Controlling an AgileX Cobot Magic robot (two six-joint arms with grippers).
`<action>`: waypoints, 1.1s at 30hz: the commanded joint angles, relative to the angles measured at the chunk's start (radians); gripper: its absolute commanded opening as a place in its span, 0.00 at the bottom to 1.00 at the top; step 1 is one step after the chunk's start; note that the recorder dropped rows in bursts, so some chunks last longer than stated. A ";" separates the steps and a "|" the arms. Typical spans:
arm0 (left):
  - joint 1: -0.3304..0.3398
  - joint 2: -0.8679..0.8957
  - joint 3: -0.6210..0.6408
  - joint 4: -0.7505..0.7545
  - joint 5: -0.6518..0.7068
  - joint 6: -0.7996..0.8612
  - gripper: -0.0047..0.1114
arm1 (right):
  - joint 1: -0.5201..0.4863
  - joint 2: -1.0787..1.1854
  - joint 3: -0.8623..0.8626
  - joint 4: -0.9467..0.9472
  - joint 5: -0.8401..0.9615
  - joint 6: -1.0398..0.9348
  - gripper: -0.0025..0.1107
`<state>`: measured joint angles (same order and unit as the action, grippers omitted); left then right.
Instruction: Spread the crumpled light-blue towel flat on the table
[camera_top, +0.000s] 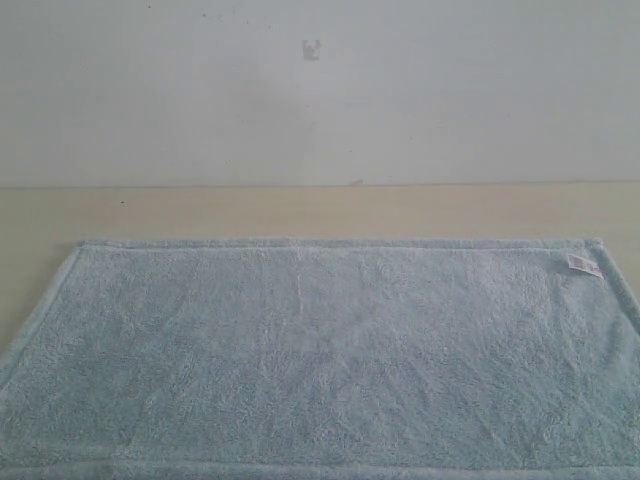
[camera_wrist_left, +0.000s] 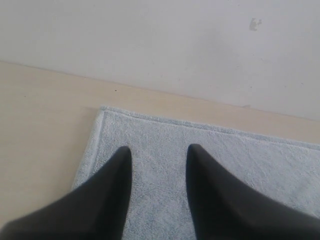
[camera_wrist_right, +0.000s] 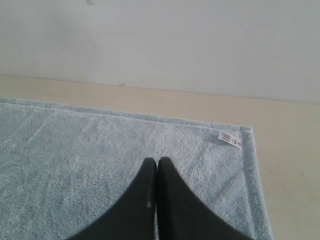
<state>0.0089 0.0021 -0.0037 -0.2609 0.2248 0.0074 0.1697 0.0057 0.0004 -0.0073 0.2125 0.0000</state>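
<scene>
on one table (camera_top: 300, 212), one flat towel (camera_top: 320, 360), one label (camera_top: 583, 264).

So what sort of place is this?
Probably a bare test bench rather than a home: a plain white wall, a beige table meeting it, and a single towel laid flat.

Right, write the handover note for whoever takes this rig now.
Left end effector: open, empty, over the towel near its far left corner.
Right end effector: shut, nothing gripped, over the towel near the label corner.
Towel lies flat on the table, far hem straight, no folds visible.
Done: spreading looks complete.
Left: check the near corners, which are out of frame.
</scene>
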 joint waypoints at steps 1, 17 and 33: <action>-0.008 -0.002 0.004 -0.004 -0.015 -0.007 0.34 | -0.001 -0.006 0.000 -0.003 -0.002 0.000 0.02; 0.011 -0.002 0.004 -0.004 -0.015 -0.007 0.34 | -0.001 -0.006 0.000 -0.003 -0.002 0.000 0.02; 0.020 -0.002 0.004 -0.004 -0.013 -0.007 0.34 | -0.001 -0.006 0.000 -0.003 -0.002 0.000 0.02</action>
<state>0.0264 0.0021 -0.0037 -0.2609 0.2248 0.0074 0.1697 0.0057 0.0004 -0.0073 0.2125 0.0000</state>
